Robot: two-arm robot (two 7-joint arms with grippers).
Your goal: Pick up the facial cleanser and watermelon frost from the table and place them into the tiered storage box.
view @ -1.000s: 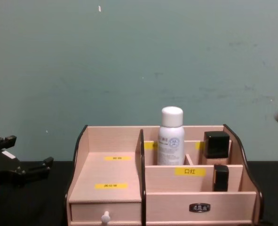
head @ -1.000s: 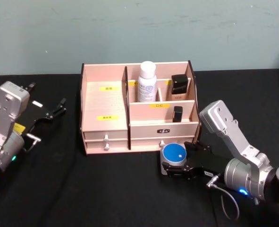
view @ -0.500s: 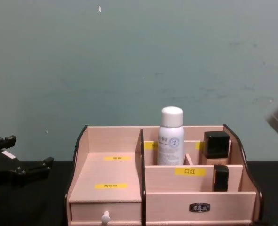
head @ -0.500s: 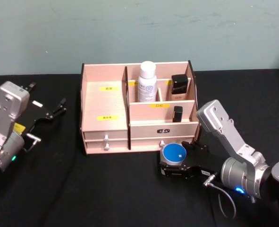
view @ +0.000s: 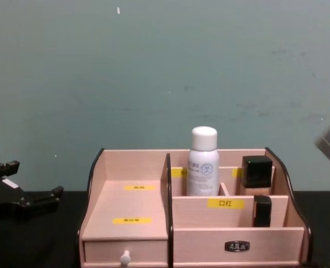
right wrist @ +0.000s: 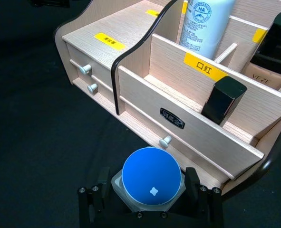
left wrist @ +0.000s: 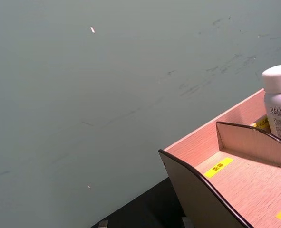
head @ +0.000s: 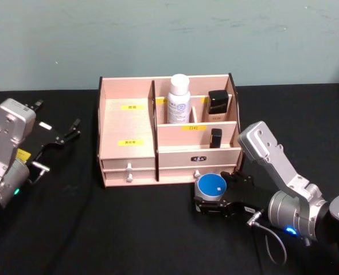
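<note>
A round jar with a blue lid (head: 210, 185) (right wrist: 151, 176) sits low over the black table, just in front of the tiered storage box (head: 126, 123) (right wrist: 145, 102) (view: 131, 201) (left wrist: 235, 180). I cannot tell which of the task's two items it is. My right gripper (head: 209, 199) (right wrist: 147, 192) is open around the jar, one black finger on each side of its base. A white bottle (head: 179, 98) (right wrist: 204, 26) (view: 203, 162) (left wrist: 279, 102) stands upright in the box's back middle compartment. My left gripper (head: 58, 113) (view: 33, 178) rests open at the far left, away from the box.
A black-capped bottle (head: 218, 103) (view: 257, 170) stands in the back right compartment, and a black lipstick (head: 215, 137) (right wrist: 222, 99) in the one before it. The box's drawers with white knobs (head: 129, 169) are shut. A teal wall rises behind the table.
My right arm has shifted slightly to the left with the blue-lidded jar between its fingers. The left arm and the box's contents have not moved.
</note>
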